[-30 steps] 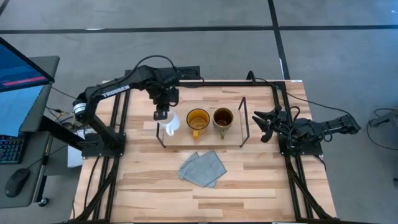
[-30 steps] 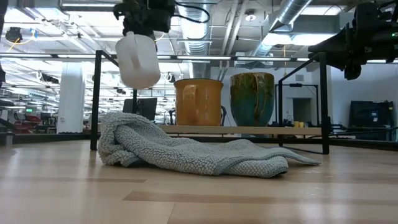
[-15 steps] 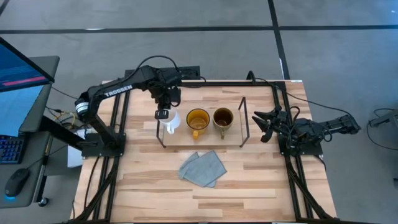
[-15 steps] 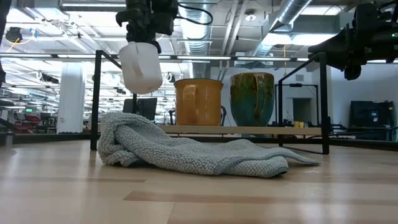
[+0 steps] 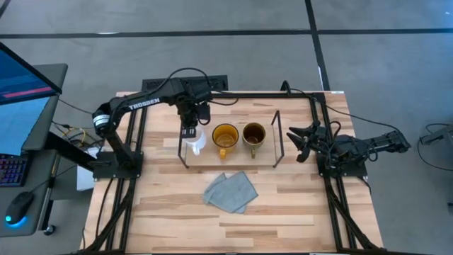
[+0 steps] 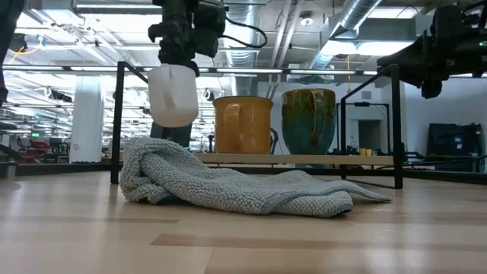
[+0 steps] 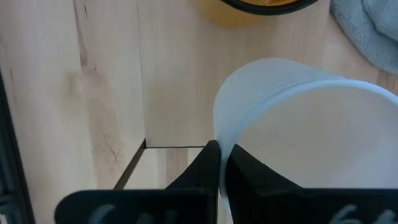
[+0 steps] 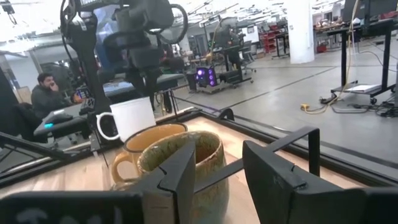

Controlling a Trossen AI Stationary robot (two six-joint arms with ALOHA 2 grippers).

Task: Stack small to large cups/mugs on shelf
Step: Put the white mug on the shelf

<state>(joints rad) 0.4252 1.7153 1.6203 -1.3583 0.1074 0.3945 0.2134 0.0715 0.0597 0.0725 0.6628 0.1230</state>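
The left gripper [image 5: 189, 132] pinches the rim of the small white mug [image 5: 193, 142], one finger inside and one outside its wall, as the left wrist view shows with the thin wall caught between the two dark fingers [image 7: 205, 165]. The mug hangs in the air over the left end of the shelf [image 5: 233, 160], clear of the board in the low view, its mouth up and its long axis close to vertical, perhaps tipped a little. From the right wrist view its handle points toward the shelf's front edge. The yellow-amber mug stands upright at the middle of the shelf with its handle toward the front edge, and the olive-brown mug [image 5: 253, 134] stands upright just right of it, the two nearly touching. A grey-blue cloth [image 5: 231, 191] lies crumpled on the table in front of the shelf. The right gripper [image 5: 301, 142] waits beyond the shelf's right end, fingers spread apart and holding nothing.
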